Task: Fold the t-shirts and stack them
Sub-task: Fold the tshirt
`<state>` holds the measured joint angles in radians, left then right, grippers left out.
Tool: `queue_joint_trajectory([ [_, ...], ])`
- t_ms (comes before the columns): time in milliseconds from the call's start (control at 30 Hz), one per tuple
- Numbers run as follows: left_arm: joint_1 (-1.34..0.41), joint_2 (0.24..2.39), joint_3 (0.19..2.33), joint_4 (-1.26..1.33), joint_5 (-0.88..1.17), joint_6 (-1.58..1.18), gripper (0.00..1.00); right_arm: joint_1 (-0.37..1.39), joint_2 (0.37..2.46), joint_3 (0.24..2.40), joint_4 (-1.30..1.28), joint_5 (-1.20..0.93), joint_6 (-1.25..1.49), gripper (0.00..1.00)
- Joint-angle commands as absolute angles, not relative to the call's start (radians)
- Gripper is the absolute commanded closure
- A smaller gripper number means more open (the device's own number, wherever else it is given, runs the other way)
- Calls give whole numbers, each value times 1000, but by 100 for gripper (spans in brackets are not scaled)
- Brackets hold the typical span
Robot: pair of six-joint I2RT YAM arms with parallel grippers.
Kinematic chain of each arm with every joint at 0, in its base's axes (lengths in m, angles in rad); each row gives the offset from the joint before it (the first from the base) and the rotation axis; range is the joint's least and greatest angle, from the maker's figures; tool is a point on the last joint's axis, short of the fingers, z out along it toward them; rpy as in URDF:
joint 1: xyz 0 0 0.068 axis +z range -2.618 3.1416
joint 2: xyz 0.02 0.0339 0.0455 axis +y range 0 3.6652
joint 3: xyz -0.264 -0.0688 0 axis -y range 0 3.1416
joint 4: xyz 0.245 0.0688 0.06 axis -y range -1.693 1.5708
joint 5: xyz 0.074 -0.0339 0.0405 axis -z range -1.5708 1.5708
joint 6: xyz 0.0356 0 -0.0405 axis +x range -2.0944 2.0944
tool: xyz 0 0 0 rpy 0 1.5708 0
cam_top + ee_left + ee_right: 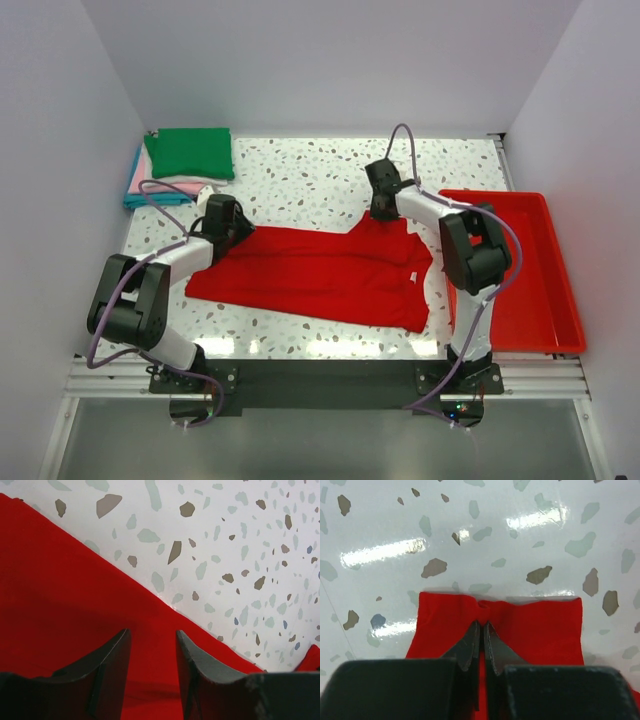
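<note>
The red t-shirt (pixel 320 275) lay spread flat along the near edge of the table (pixel 310 175). The right gripper (pixel 481 625) was closed, pinching a fold at the shirt's far edge. The left gripper (pixel 152 632) stood with jaws apart over its far left edge. The folded t-shirts (pixel 185 160) sat stacked at the far left corner
</note>
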<state>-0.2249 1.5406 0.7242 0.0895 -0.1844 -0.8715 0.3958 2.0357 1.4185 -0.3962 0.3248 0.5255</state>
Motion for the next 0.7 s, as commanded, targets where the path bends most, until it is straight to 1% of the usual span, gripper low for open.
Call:
queue_joint_trajectory([
  [0,-229,1545,727,140,-179,-873,55,402,1896,1398,-388,368,514,100],
  [167,-229,1534,712,135,-179,-884,55,426,1781,1353,-400,380,508,100],
  [367,-227,1506,698,123,-183,-891,55,492,1651,1246,-397,399,538,100],
  [667,-227,1460,650,124,-179,-897,55,658,1430,1054,-422,508,646,100],
])
